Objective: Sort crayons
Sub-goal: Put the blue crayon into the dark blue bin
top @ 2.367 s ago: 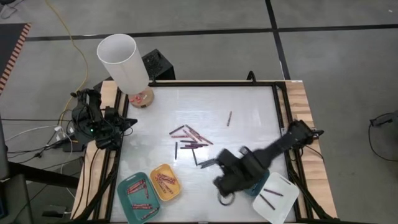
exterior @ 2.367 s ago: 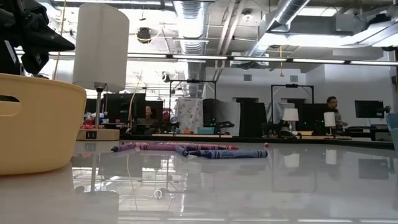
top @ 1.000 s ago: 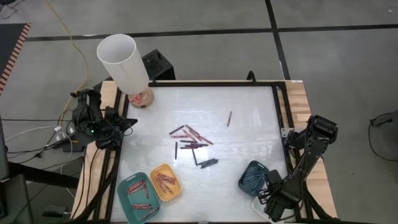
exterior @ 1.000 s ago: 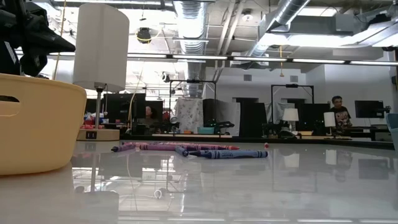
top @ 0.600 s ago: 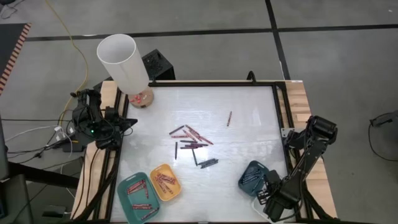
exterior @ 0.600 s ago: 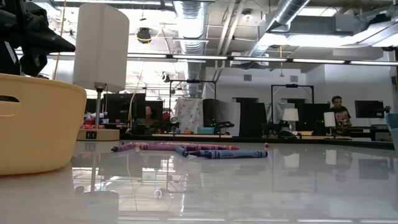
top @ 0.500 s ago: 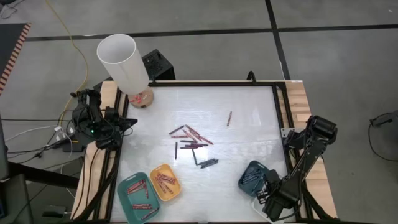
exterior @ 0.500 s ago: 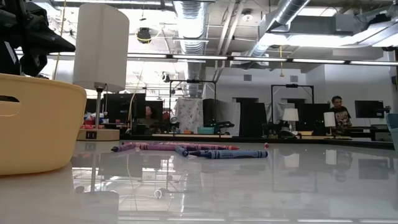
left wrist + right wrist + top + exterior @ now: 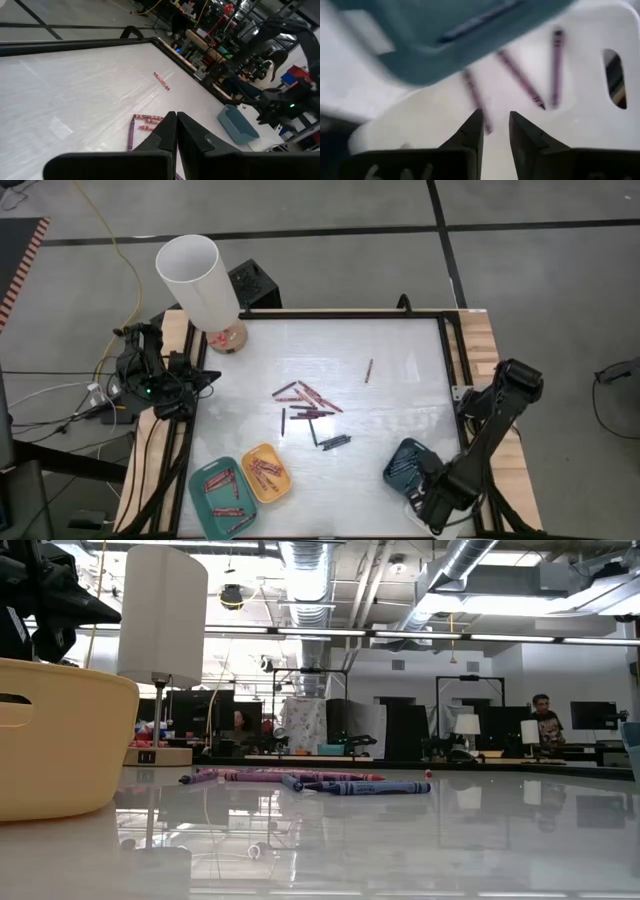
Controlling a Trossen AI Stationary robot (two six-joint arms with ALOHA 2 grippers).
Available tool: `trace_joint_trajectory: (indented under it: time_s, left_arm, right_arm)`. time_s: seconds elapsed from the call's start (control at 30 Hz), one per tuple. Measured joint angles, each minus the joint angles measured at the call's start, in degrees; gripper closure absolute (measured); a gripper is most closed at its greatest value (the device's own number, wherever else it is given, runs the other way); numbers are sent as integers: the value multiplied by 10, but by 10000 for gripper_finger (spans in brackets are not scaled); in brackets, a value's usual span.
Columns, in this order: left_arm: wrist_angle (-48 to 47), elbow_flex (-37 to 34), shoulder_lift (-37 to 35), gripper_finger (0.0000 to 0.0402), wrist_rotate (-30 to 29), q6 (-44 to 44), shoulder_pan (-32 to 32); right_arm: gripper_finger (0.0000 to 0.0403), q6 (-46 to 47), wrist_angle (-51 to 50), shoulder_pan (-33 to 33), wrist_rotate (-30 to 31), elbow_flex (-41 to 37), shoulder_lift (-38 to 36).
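The right gripper [image 9: 495, 131], fingers slightly apart and empty, hangs over the white plastic tray [image 9: 580, 125] at the counter's five o'clock. Lifting out, it could clip the overlapping dark-blue tray [image 9: 445, 35] and spill blue crayons [image 9: 520, 77]. The left gripper [image 9: 176, 131], fingers closed on nothing, waits at nine o'clock.

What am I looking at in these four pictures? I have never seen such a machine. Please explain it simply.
It is a robot with two dark arms at a white table. One camera looks down from above, one sits at table height, and one rides on each wrist.

Loose crayons lie mid-table. Near the front edge stand a teal tray and a yellow tray, both holding crayons. A dark-blue tray and a white tray stand at the front right corner.

The right gripper hovers over the white tray, jaws slightly apart, holding nothing. The left gripper waits at the left edge, jaws shut and empty. A lamp stands at the back left corner.
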Motion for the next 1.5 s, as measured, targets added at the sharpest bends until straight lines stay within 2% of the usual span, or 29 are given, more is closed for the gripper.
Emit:
trace_joint_trajectory:
  time_s: [0.1, 0.17, 0.33, 0.47, 0.67, 0.83, 0.9, 1.13, 1.33, 1.5]
  left_arm:
    - [0, 0, 0, 401, 0, 0, 0]
    - [0, 0, 0, 401, 0, 0, 0]
    - [0, 0, 0, 401, 0, 0, 0]
    - [0, 0, 0, 402, 0, 0, 0]
    - [0, 0, 0, 401, 0, -7, 0]
    - [0, 0, 0, 401, 0, -8, 0]
    - [0, 0, 0, 401, 0, -8, 0]
    - [0, 0, 0, 401, 0, -9, 0]
    - [0, 0, 0, 401, 0, -9, 0]
    - [0, 0, 0, 401, 0, -9, 0]
  right_arm:
    - [316, -57, -15, -31, 3, 33, -26]
    - [316, -96, -26, -54, 27, 54, -42]
    - [316, -270, -16, -120, 174, 88, -66]
    - [316, -465, 19, -179, 271, 96, -66]
    - [316, -727, 130, -284, 284, 96, -39]
    - [316, -898, 247, -347, 241, 96, 8]
    - [316, -905, 281, -364, 240, 96, 31]
    - [316, -830, 337, -420, 215, 96, 117]
    - [316, -798, 407, -430, 187, 96, 176]
    - [316, -765, 423, -428, 180, 96, 199]
